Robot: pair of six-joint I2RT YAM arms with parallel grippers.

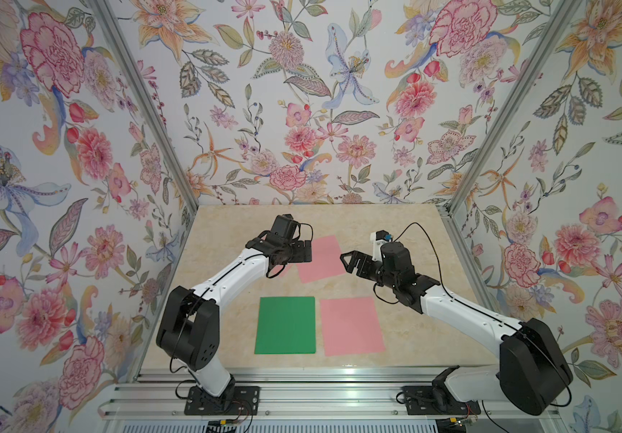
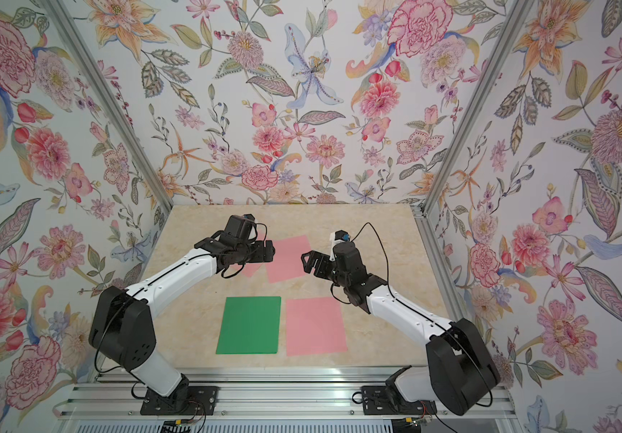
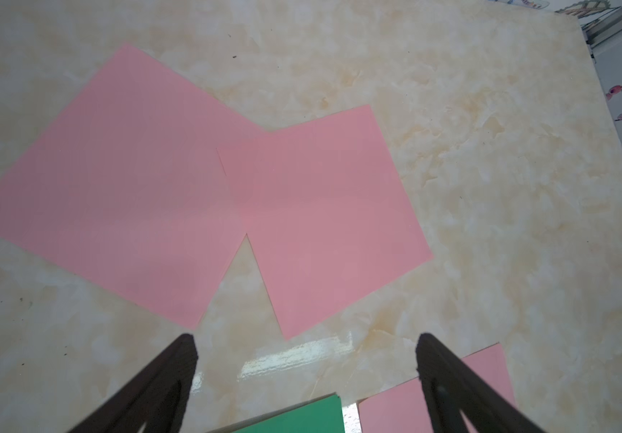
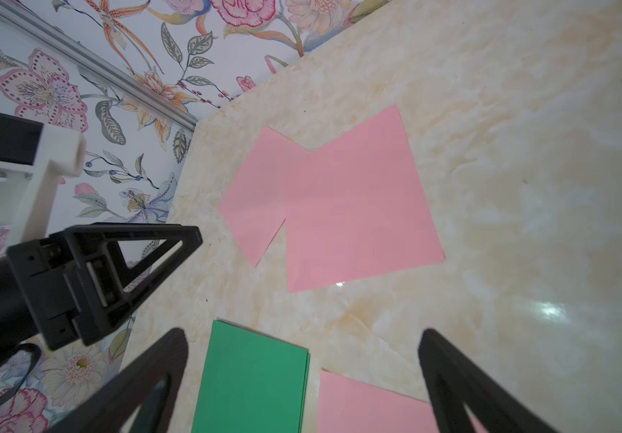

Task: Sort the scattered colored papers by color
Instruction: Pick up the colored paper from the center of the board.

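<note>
Two pink papers overlap at the far middle of the table, one partly under the other. In a top view the upper sheet shows, and my left arm covers most of the lower one. Near the front edge a green paper stack lies flat beside a single pink paper. My left gripper hovers open above the overlapping pink pair, holding nothing. My right gripper is open and empty too, raised just right of that pair.
The marble tabletop is walled by flowered wallpaper on three sides, with aluminium posts at the back corners. The arm bases stand on a metal rail along the front edge. The left gripper shows close beside the right wrist camera.
</note>
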